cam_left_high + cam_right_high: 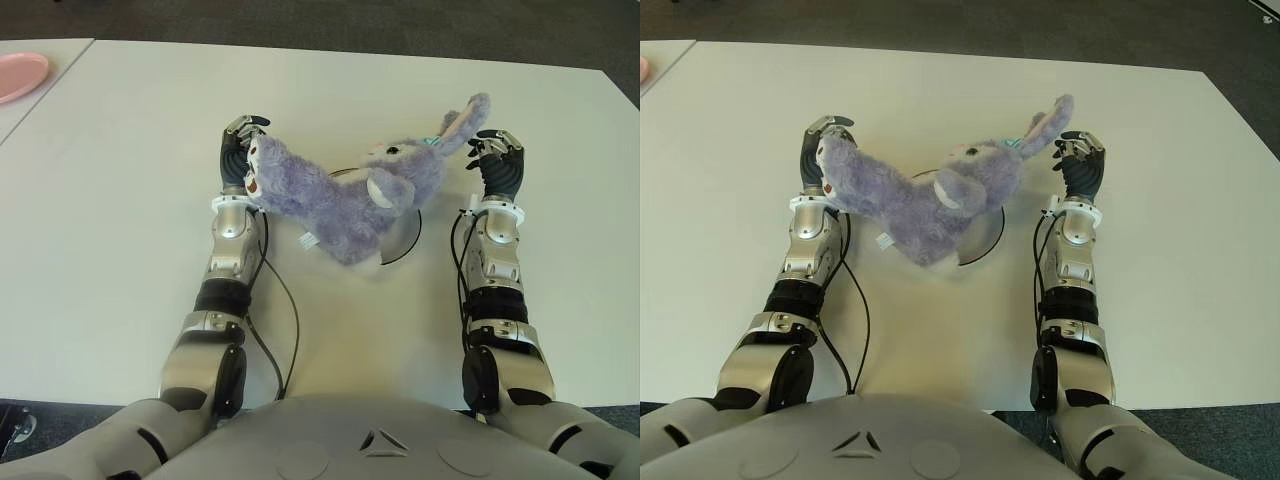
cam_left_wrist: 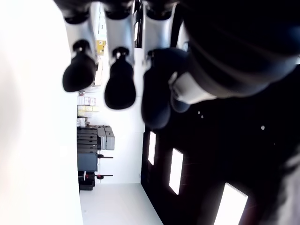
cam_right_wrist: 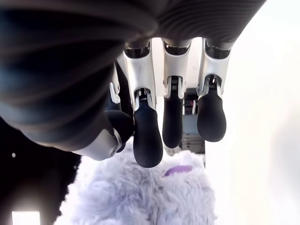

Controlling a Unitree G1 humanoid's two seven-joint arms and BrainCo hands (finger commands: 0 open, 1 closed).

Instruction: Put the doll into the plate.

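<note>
While sprawled across the white plate (image 1: 405, 238) at the middle of the table (image 1: 120, 200), purple rabbit doll (image 1: 340, 195) lies feet toward left hand (image 1: 238, 150), ear toward right hand (image 1: 497, 160). Left fingers (image 2: 119, 84) loosely curled beside the doll's feet, gripping nothing. Right fingers (image 3: 147, 136) relaxed, hanging just beside the fur, gripping nothing. Pink plate (image 1: 20, 75) well apart at far left.

Right hand (image 3: 154, 117) with loosely curled, empty fingers (image 3: 147, 136) just to the right of the purple plush doll (image 3: 140, 197).
</note>
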